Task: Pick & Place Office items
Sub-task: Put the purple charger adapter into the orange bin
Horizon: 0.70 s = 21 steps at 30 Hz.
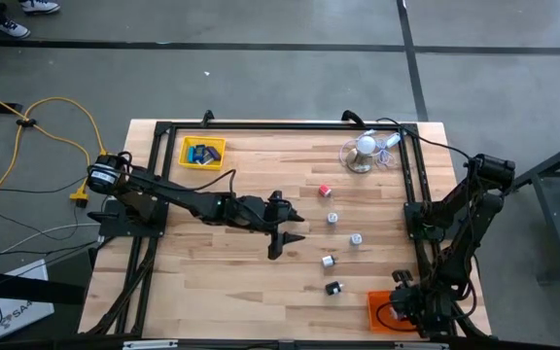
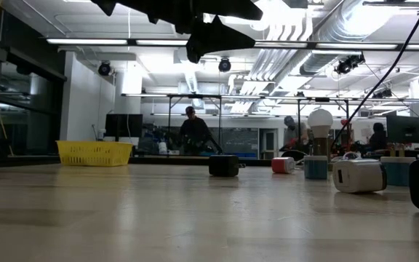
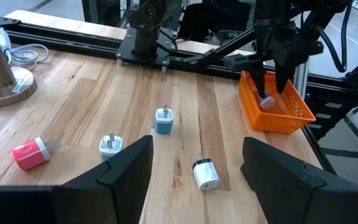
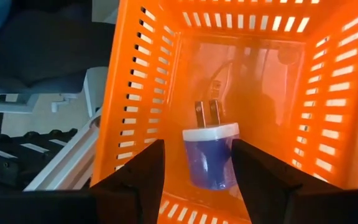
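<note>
The right gripper point(image 4: 194, 165) is seen low inside the orange basket point(image 1: 377, 309) at the lower right of the high view, fingers parted around a blue plug adapter point(image 4: 209, 155), prongs up; actual contact cannot be told. The left gripper point(image 1: 282, 241) is held wide open and empty above mid-table. Red point(image 1: 325, 191), teal point(image 3: 163, 121), white point(image 3: 205, 174) and black point(image 1: 332, 288) adapters are scattered right of centre. Blue pieces lie in the yellow basket point(image 1: 187, 144), upper left.
</note>
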Available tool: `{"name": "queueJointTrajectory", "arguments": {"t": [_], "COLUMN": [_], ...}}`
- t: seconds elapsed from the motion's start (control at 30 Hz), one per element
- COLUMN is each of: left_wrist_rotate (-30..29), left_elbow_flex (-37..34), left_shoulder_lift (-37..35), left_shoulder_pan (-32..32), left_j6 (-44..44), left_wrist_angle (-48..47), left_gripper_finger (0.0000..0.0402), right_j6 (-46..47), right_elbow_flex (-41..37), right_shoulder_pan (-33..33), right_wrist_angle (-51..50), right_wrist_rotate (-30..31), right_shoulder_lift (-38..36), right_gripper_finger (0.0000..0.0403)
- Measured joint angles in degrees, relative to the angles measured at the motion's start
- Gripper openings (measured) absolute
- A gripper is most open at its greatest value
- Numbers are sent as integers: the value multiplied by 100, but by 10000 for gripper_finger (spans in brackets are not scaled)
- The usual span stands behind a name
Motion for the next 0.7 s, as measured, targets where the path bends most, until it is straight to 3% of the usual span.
{"name": "queueJointTrajectory", "arguments": {"t": [0.7], "left_wrist_rotate": [1], "left_elbow_flex": [0], "left_shoulder_lift": [0], "left_shoulder_pan": [0], "left_j6": [-2], "left_wrist_angle": [0], "left_gripper_finger": [243], "right_j6": [-385], "right_elbow_flex": [0], "right_shoulder_pan": [-125], "right_wrist_angle": [29], "right_wrist_rotate": [-85], "right_shoulder_lift": [-7], "right_gripper_finger": [173]}}
